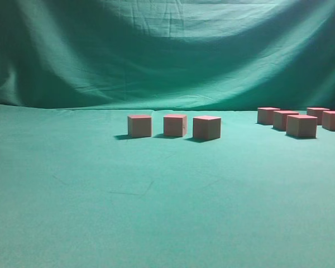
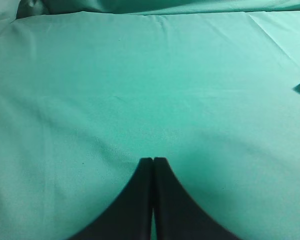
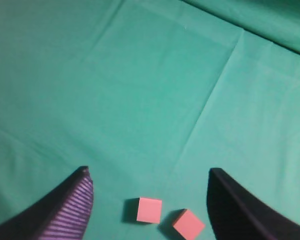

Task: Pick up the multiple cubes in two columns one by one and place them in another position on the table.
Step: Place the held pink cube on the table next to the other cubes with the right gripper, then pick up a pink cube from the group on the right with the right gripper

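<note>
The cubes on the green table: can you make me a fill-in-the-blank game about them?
1. Near the middle of the table, ____ cubes stand in a row.
2. The left gripper is ____.
3. The right gripper, open, holds ____.
4. The right wrist view shows ____ cubes.

Missing words: three; shut; nothing; two

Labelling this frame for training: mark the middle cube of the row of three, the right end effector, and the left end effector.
Middle cube (image 1: 175, 126): exterior view, its front face.
Right end effector (image 3: 149, 172): right wrist view, midway between its open fingertips.
Left end effector (image 2: 153, 160): left wrist view, where its shut fingertips meet.
</note>
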Controlling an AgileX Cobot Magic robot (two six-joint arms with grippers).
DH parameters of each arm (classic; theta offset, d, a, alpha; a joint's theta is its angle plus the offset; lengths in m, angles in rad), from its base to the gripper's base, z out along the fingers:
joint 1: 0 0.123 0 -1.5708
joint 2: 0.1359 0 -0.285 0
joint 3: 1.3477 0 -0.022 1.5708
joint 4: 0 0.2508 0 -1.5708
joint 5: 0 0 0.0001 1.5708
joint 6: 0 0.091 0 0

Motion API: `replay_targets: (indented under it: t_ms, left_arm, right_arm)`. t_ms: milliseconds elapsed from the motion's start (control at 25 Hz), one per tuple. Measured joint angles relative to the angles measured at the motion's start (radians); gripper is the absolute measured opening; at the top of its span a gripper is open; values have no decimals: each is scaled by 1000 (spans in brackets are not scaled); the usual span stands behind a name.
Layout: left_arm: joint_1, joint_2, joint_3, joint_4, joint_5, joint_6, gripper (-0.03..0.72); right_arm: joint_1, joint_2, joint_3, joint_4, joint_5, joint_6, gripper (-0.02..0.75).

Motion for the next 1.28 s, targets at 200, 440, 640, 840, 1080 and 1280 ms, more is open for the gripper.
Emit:
replay_targets:
  t_ms: [200, 440, 640, 840, 1080, 1280]
  left_arm:
    - [0, 0, 0, 0, 0, 0, 0]
    - [0, 0, 0, 0, 0, 0, 0]
    - [0, 0, 0, 0, 0, 0, 0]
    - [0, 0, 0, 0, 0, 0, 0]
    - [0, 0, 0, 0, 0, 0, 0]
    - [0, 0, 0, 0, 0, 0, 0]
  right_arm:
    - [-19, -199, 160, 19, 2, -13, 447]
    - [-81, -433, 506, 2, 4, -21, 447]
    - [-178, -604, 788, -58, 0, 6, 447]
    - [-347, -722, 1055, -73, -33, 58, 447]
    - [-512, -742, 1312, -73, -185, 102, 447]
    - [-580, -737, 1439, -68, -378, 103, 447]
